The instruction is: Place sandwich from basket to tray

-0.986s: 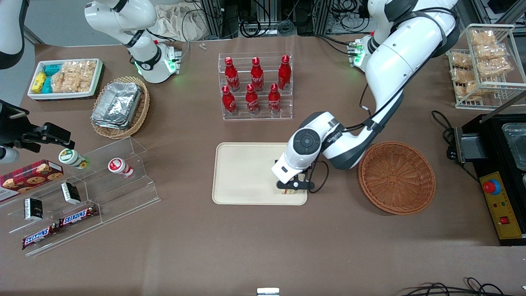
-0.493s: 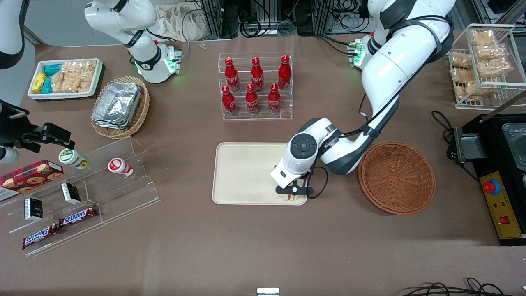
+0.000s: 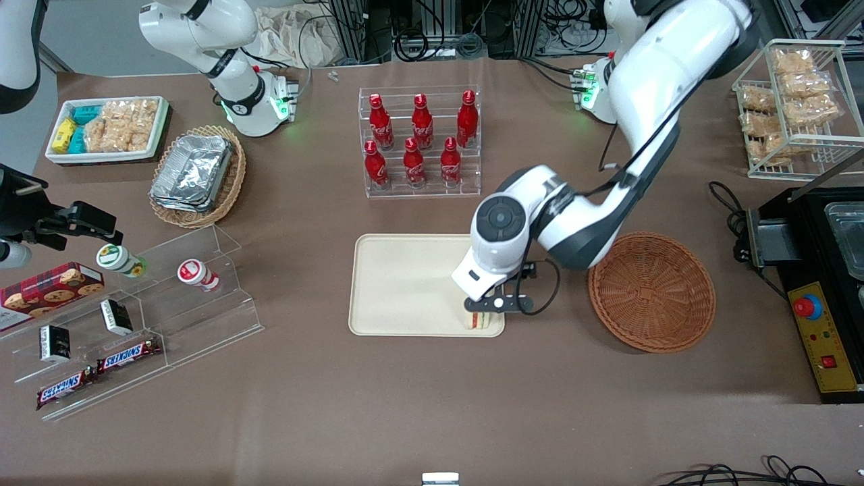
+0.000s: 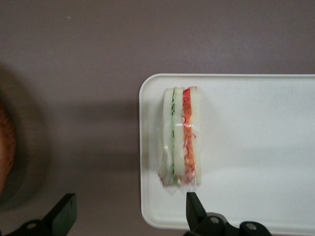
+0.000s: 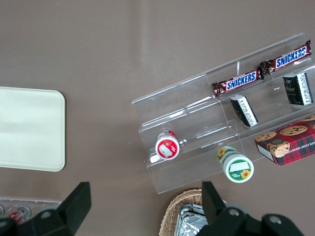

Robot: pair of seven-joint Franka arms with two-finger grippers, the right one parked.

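Fingers (image 4: 63, 216) spread wide, holding nothing; the gripper (image 4: 129, 216) hovers above the layered triangular sandwich (image 4: 180, 137) on the cream rectangular tray (image 4: 256, 128), wrist bent downward.

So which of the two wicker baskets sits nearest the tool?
The reddish-brown basket, beside the tray. The open tool hovers over the sandwich; the tan foil-container basket lies toward the parked arm's end.
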